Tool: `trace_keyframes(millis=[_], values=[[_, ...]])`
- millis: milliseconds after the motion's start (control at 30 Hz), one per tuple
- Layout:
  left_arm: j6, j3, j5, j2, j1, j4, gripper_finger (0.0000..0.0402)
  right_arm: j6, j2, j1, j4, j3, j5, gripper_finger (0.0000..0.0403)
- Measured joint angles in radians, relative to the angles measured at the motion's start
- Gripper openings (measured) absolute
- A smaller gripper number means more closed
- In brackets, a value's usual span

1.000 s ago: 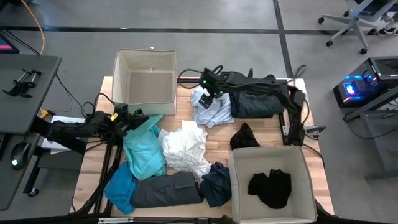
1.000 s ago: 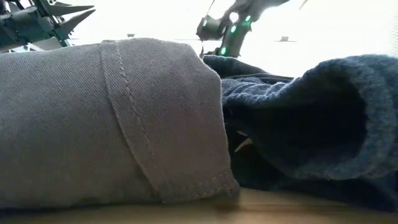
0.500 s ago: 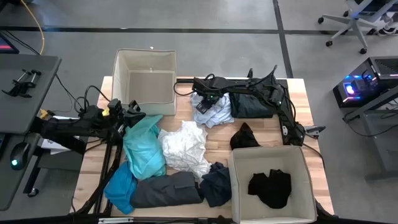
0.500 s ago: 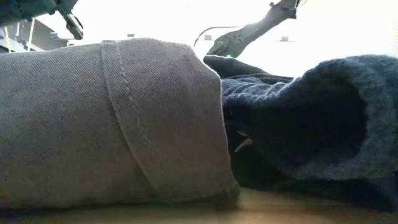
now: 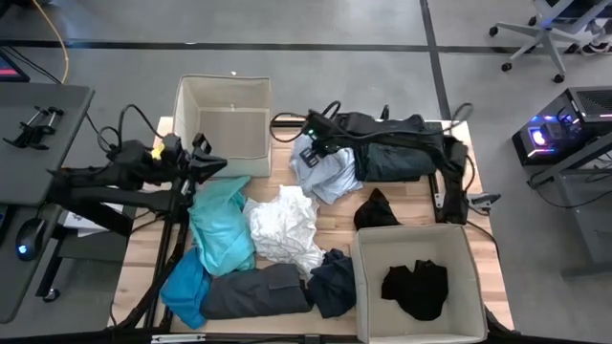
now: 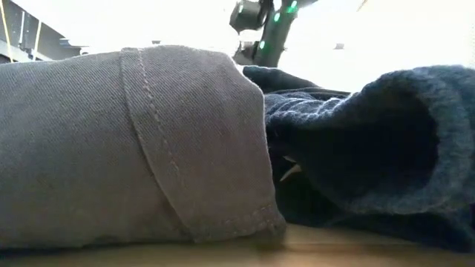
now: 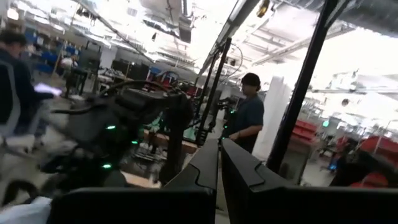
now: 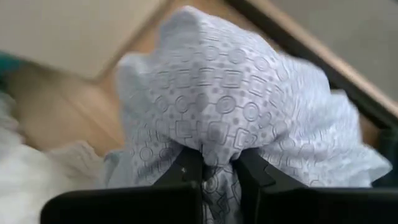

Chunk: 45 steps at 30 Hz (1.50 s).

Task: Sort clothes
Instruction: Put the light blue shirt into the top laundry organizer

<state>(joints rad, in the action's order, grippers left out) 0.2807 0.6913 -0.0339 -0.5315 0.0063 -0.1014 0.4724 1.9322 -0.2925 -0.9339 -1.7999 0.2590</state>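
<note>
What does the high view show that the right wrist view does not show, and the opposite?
Only the high view shows both beige bins, one empty and one holding a black garment, the left gripper raised beside the empty bin, and the whole turquoise garment. Only the right wrist view shows the printed pattern of circles and squares, and the fabric pinched between the fingers. Both show the right gripper gripping the pale blue shirt.

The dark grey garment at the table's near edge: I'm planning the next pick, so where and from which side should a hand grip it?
The dark grey garment lies as a long folded roll between the blue garment and the navy one. Probably best to come straight down and pinch its raised middle across the short width; both ends are crowded.
</note>
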Motion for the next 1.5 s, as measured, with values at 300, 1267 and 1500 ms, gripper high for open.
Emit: trace_keyframes(millis=[300,1267,1500], values=[[-0.161,0.325,-0.047,-0.272,0.024,0.069,0.0,-0.084,-0.262,0.058,0.213,-0.001,-0.028,0.0025],[-0.4,0.869,0.187,-0.9,0.316,0.259,0.0387,-0.257,-0.286,0.044,0.446,-0.361,-0.491,0.0024],[-0.31,0.869,0.401,-1.001,0.282,0.165,0.037,-0.257,-0.258,0.044,0.454,-0.361,-0.532,0.0024]])
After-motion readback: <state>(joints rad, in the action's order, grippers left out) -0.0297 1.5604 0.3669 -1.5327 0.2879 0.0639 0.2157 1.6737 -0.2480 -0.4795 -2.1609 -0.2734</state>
